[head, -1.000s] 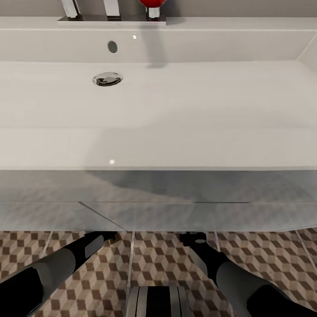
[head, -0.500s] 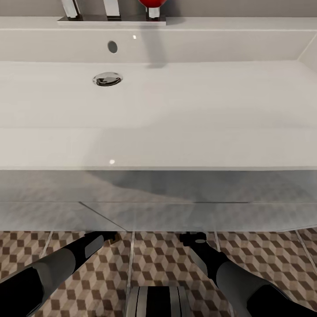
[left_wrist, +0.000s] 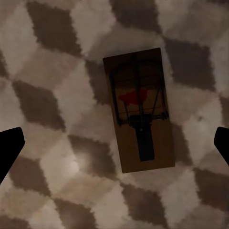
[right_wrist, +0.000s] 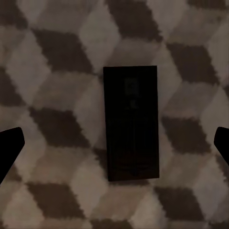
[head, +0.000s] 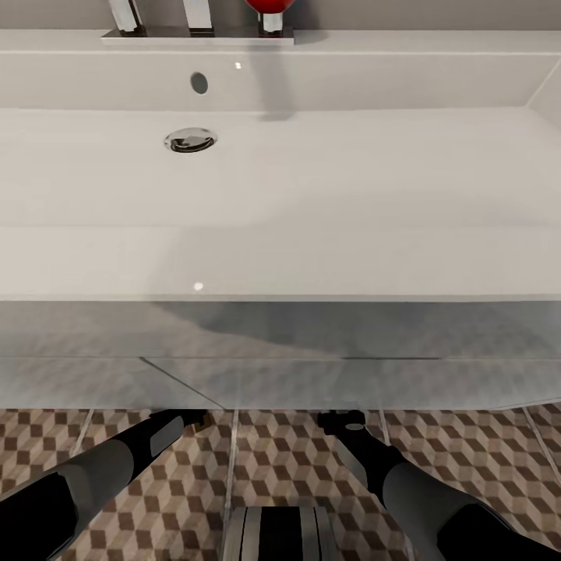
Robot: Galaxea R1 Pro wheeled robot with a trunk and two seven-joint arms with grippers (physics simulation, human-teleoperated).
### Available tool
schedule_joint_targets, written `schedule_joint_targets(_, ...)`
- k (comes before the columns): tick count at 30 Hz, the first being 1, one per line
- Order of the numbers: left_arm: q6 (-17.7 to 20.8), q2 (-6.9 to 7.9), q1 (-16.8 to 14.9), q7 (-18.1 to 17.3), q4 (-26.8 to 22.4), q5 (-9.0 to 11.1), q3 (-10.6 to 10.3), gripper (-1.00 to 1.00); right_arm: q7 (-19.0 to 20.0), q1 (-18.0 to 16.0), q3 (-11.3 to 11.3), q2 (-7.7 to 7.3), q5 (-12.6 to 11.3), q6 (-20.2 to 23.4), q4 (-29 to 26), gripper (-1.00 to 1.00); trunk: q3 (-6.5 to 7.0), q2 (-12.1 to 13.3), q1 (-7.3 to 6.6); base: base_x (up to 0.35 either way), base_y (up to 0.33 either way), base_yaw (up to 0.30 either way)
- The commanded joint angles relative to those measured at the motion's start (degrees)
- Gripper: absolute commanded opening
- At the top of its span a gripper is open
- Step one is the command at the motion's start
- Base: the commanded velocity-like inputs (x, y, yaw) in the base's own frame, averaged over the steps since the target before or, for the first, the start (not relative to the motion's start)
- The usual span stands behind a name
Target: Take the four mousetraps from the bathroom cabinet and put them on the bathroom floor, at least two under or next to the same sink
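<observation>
**A:** So, left tool spread wide, fingertips dark at 9 and 3 o'clock. Lying flat on the bathroom floor between them: mousetrap, metal parts and a red patch facing up, touching nothing.

**B:** Same on the right. Right tool splayed open too, second mousetrap flat on the tiles, darker, details blurry. From the head camera: bathroom sink up at 12 o'clock, both arms reaching beneath its vanity.
</observation>
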Motion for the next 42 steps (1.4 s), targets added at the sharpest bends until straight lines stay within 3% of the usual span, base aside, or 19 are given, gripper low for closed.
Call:
schedule_joint_targets(1,0.18,0.09,-0.02,0.46,-0.24,0.23,-0.35,1.0,-0.42,-0.02,0.48,-0.04,-0.27,0.36,-0.12,1.0,-0.03,-0.01,-0.01,0.0,0.0,0.0)
schedule_joint_targets(15,-4.17,0.81,-0.02,0.12,-0.36,0.23,-0.29,1.0,-0.42,-0.02,0.42,-0.08,-0.27,0.33,-0.17,1.0,-0.03,-0.01,-0.01,0.0,0.0,0.0)
schedule_joint_targets(42,-4.52,0.84,-0.02,0.02,-0.46,0.16,-0.36,1.0,-0.34,-0.02,0.4,-0.42,-0.36,0.35,-0.1,1.0,-0.03,-0.01,-0.01,-0.006,0.0,0.0)
